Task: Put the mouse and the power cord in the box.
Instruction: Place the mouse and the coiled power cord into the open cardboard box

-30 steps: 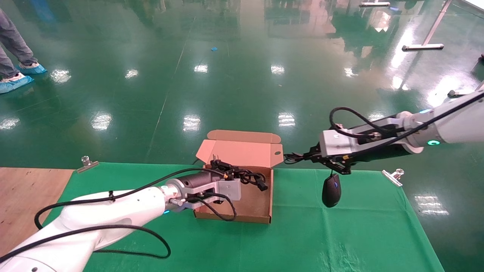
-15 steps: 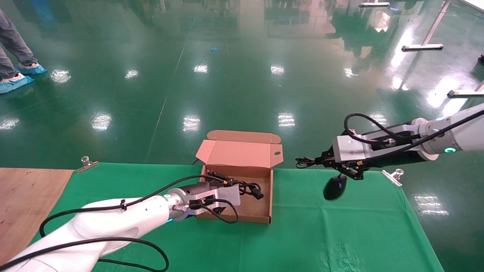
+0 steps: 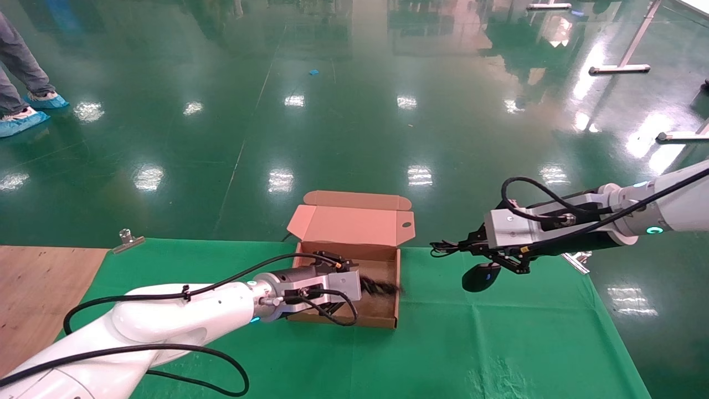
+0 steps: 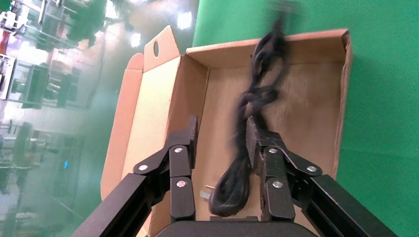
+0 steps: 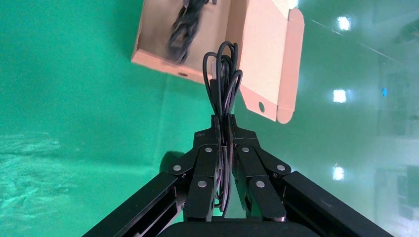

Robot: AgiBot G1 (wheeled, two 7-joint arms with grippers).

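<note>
The box stands open on the green cloth, lid raised at the back. My left gripper hovers low over it, open. The power cord shows blurred between the spread fingers, brushing one pad, and stretches along the box floor. To the right of the box, my right gripper is shut on the mouse's thin cable bundle. The mouse dangles below it, just above the cloth. The right wrist view also shows the box with the cord in it.
Green cloth covers the table, held by metal clips at the back left and back right. Bare wood shows at the left. The table's far edge runs just behind the box. A person's feet are far left.
My left gripper sank lower into the box and opened; the power cord slipped from its hold and is dropping. My right arm drew back to the right, and the hanging mouse swung.
</note>
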